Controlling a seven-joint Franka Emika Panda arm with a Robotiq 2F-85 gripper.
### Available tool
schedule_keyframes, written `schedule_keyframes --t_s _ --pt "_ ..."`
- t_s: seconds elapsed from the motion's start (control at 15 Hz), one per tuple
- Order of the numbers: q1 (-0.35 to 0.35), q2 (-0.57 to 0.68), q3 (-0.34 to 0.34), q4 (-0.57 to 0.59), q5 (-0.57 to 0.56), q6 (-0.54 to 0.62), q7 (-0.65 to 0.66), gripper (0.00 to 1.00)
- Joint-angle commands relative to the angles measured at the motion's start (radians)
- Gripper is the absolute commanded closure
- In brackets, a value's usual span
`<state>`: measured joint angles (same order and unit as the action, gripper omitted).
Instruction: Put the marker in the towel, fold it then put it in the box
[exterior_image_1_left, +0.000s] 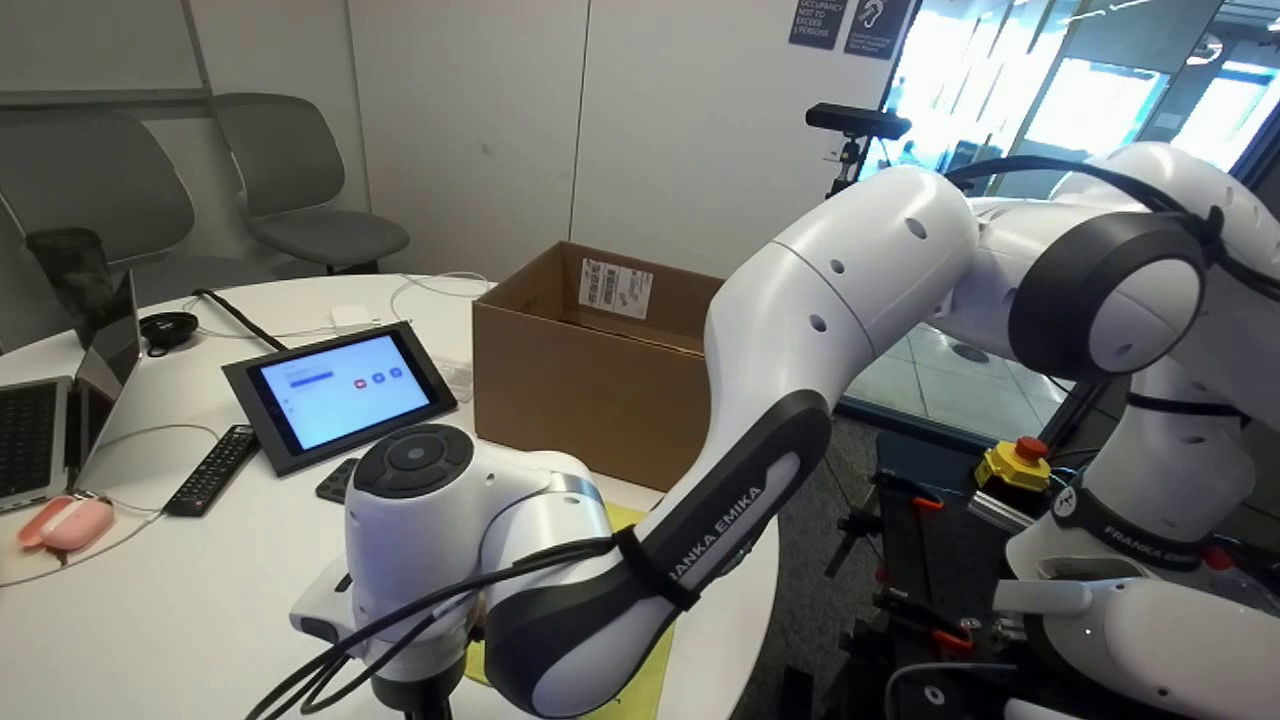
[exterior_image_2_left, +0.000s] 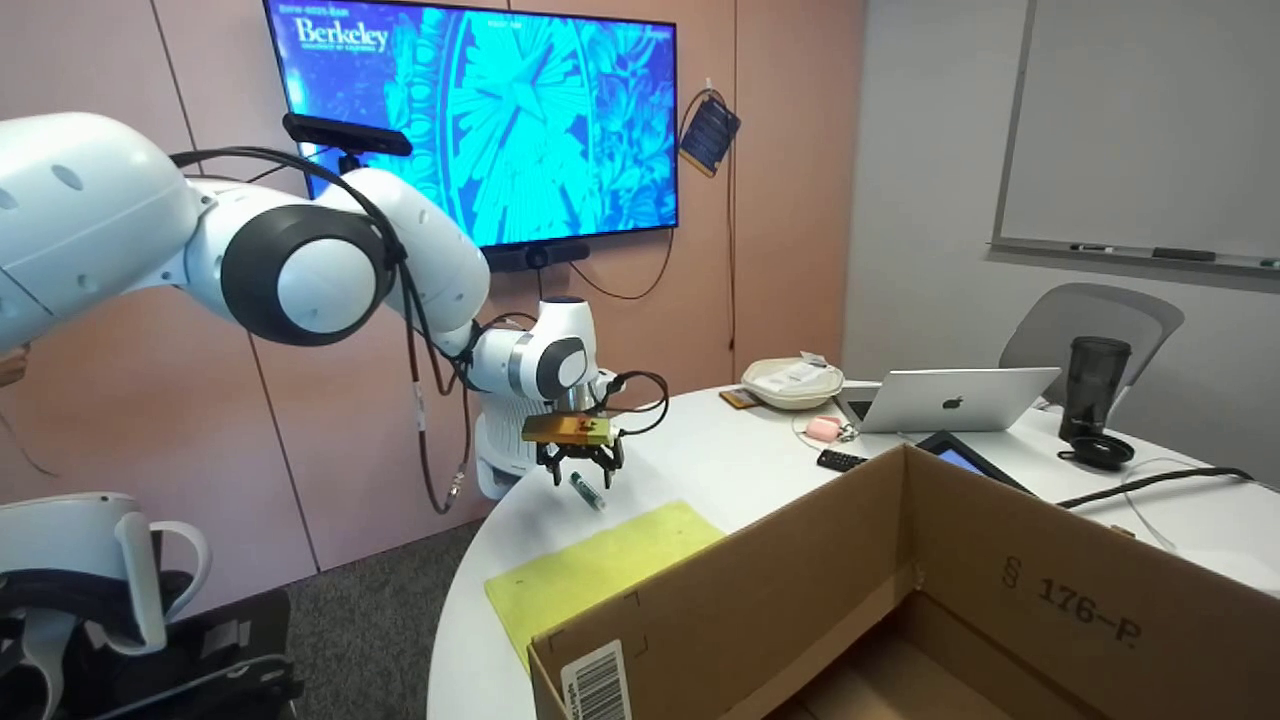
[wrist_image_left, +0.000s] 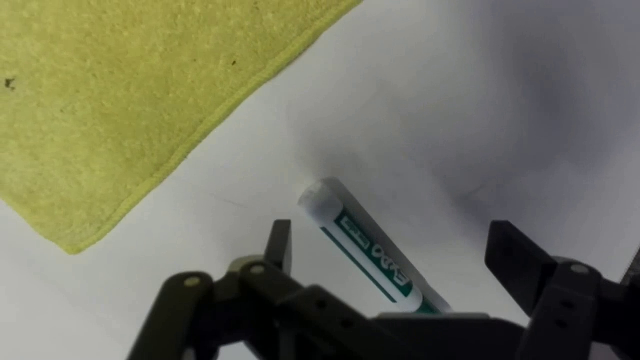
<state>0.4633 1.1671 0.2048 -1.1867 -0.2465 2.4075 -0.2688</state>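
Observation:
The marker (wrist_image_left: 370, 250) is white with a green label and lies on the white table. In the wrist view it slants between my gripper's (wrist_image_left: 391, 235) open fingers, touching neither, and its green end is hidden behind the gripper body. In an exterior view my open gripper (exterior_image_2_left: 582, 478) is low over the marker (exterior_image_2_left: 587, 491). The flat yellow towel (exterior_image_2_left: 600, 562) lies beside the marker, apart from it. It also shows in the wrist view (wrist_image_left: 125, 100) and, partly hidden by the arm, in an exterior view (exterior_image_1_left: 645, 670). The open brown cardboard box (exterior_image_1_left: 590, 395) stands past the towel (exterior_image_2_left: 740, 600).
A tablet (exterior_image_1_left: 345, 390), a black remote (exterior_image_1_left: 212, 470), a pink earbud case (exterior_image_1_left: 78, 525) and a laptop (exterior_image_2_left: 950, 400) are on the table. A bowl (exterior_image_2_left: 792, 385) stands near the laptop. The table's curved edge (exterior_image_2_left: 450, 600) runs close to the towel.

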Motion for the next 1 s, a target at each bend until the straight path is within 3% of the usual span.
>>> schedule_keyframes --t_s 0.0,0.53,0.93 --pt "-0.033 -0.068 0.020 -0.111 0.012 0.092 0.005 0.00" --pt "-0.056 -0.060 0.066 -0.128 -0.003 0.140 -0.071 0.00" --pt "-0.039 -0.012 0.048 -0.077 -0.005 0.133 -0.101 0.00"
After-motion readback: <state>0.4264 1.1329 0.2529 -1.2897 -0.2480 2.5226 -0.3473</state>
